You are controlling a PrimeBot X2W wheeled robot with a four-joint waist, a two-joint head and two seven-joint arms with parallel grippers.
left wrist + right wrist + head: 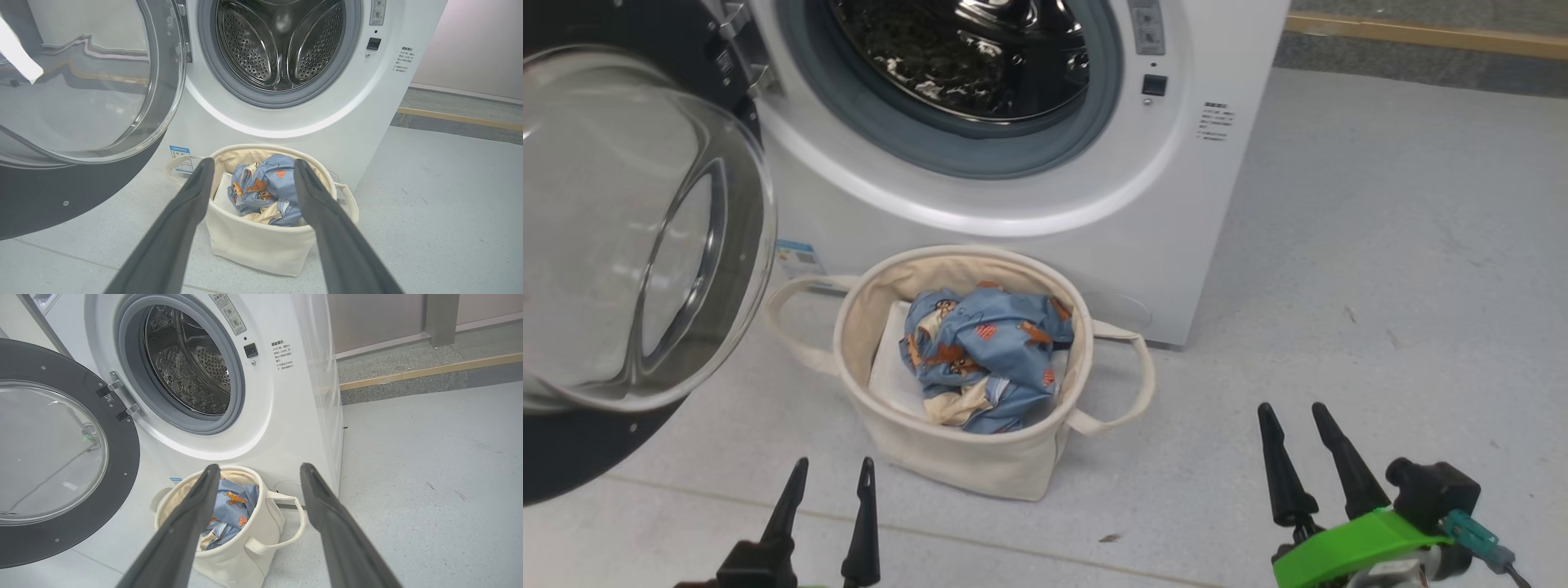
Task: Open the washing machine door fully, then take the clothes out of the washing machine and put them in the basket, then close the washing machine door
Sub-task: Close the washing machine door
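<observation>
White washing machine (1045, 204); cream basket (980, 465); blue clothes (988, 351), orange-brown prints.

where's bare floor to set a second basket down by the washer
Widest free patch: the floor right of the washing machine and basket, back to the step. A narrower bare strip runs between the basket and the left gripper. Crowded on the left, where the open washing machine door hangs over the floor; the basket itself holds the clothes.

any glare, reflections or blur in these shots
head view: pale reflections wash over the glass of the door; left wrist view: a bright glare band curves across the washing machine front below its opening; right wrist view: the drum glints, the basket looks sharp, no motion blur
</observation>
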